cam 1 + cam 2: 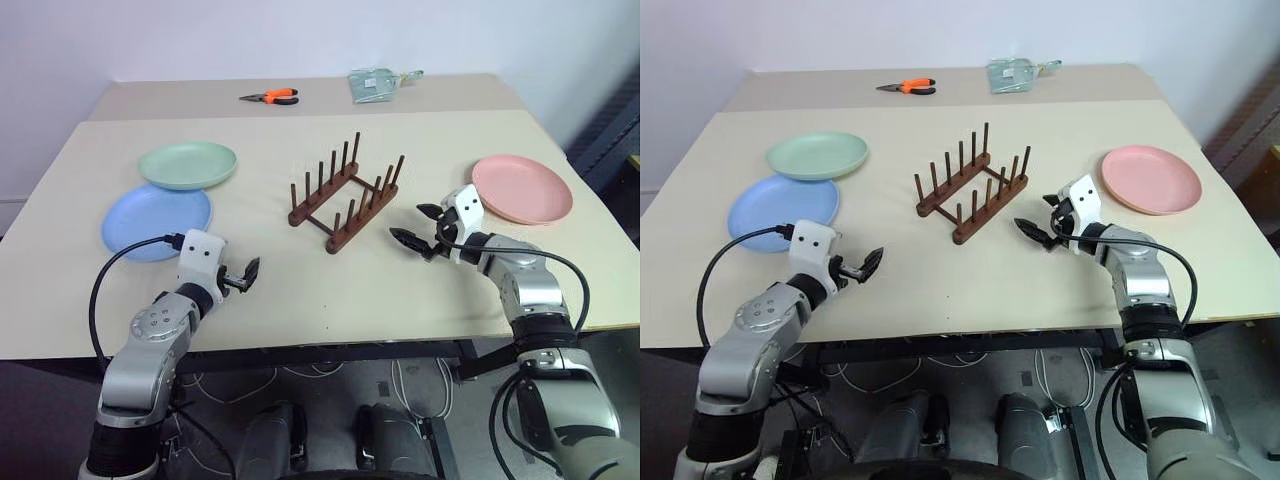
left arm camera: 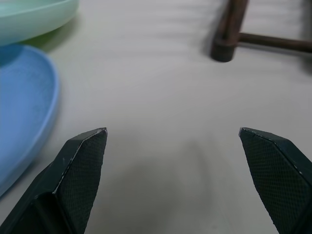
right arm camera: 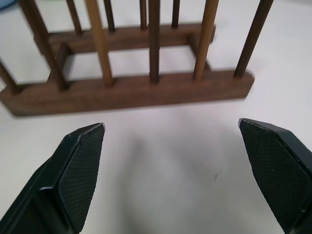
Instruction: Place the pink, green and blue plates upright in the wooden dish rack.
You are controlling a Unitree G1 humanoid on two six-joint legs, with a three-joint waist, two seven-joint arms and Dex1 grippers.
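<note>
Dark wooden dish rack [image 1: 345,194] sits mid-table, its pegs bare. You see the green plate [image 1: 188,164] overlapping the blue plate [image 1: 156,221] far left, the pink plate [image 1: 521,188] right. Left gripper [image 1: 248,274] and right gripper [image 1: 418,226] both gape wide, holding nothing.

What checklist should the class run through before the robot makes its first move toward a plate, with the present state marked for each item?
1. Left gripper open and holding nothing: ok.
2. Right gripper open and holding nothing: ok.
3. Wooden dish rack standing upright with no plate in its slots: ok.
4. Pink plate lying flat by itself on the table, on the right gripper's side: ok.
5. Blue plate free to lift: not ok, the green plate overlaps its far edge.
6. Pliers and the packet far from the rack: ok.
</note>
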